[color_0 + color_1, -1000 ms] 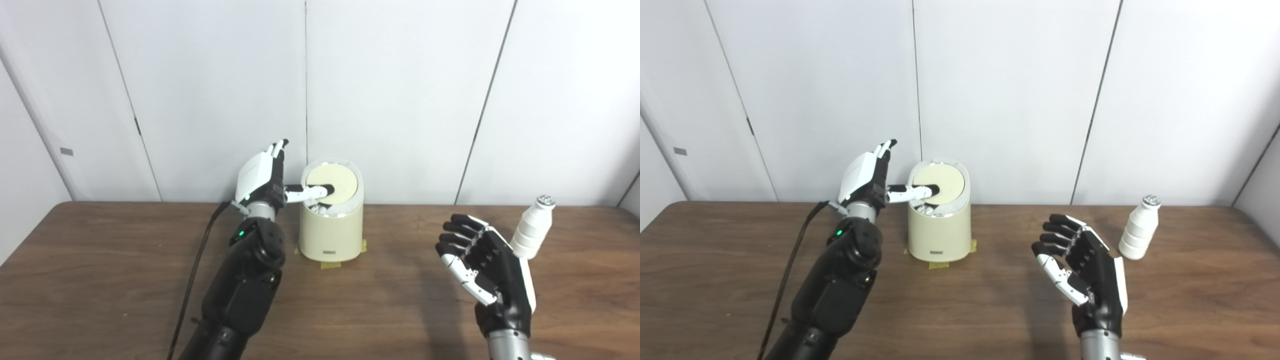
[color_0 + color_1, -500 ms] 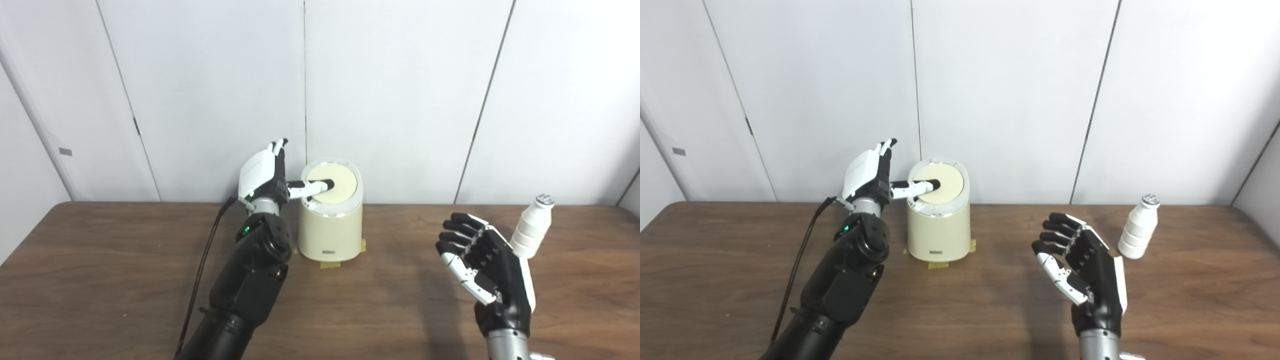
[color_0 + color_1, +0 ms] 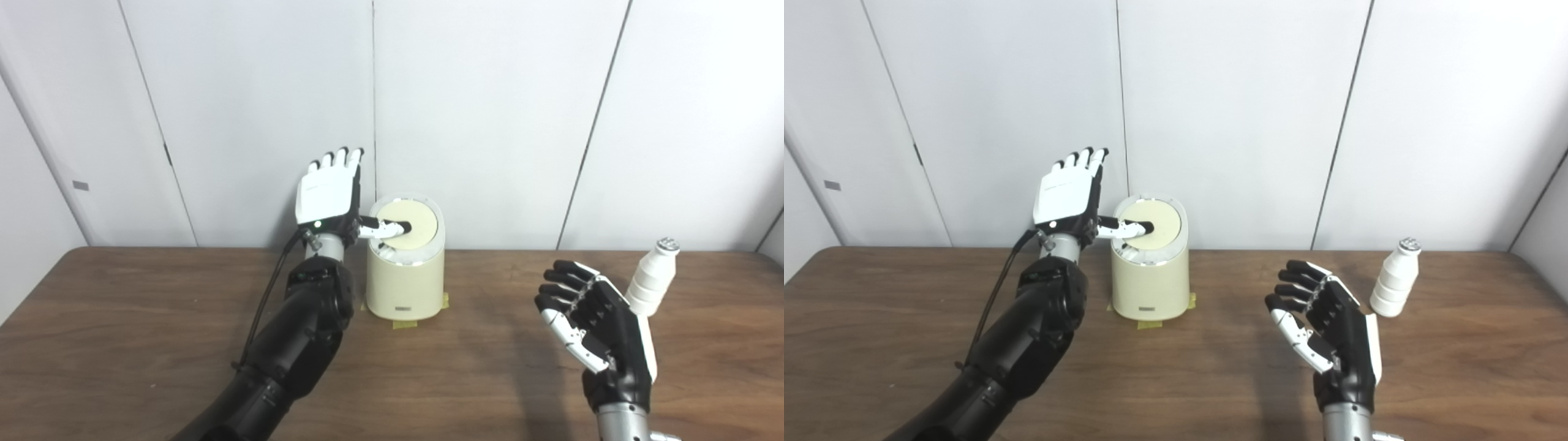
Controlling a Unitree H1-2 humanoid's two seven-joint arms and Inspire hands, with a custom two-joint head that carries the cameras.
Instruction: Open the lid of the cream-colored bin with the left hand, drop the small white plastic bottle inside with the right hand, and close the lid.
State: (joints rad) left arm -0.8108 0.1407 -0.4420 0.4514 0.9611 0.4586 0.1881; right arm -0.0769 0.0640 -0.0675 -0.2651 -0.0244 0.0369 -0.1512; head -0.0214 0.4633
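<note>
Left eye view: left hand [image 3: 326, 195] raised at about 11 o'clock of the bench [image 3: 122, 318], fingers spread upward and holding nothing, thumb reaching sideways onto the lid [image 3: 409, 223] of the cream bin [image 3: 405, 288]. The thumb tip looks pressed on the lid near its middle, likely to tip it open; a dark gap shows at the lid's near rim, so it may be partly tilted, though how far is hard to tell. Bin sits near the back wall at 12 o'clock, with yellow tape tabs at its base, probably to fix its spot. Right hand [image 3: 597, 334] waits at 4 o'clock, palm facing left, fingers loosely curled, empty. The bottle [image 3: 652, 278] stands upright behind it, partly hidden by the hand. Right eye view: bottle [image 3: 1393, 280] shows clear of the right hand [image 3: 1326, 334], at 2 o'clock, well apart from the bin [image 3: 1150, 278] and untouched. A black cable runs along the left forearm. Nothing lies between bottle and bin, but the left thumb over the lid [image 3: 1151, 224] crowds the opening from the left side.
</note>
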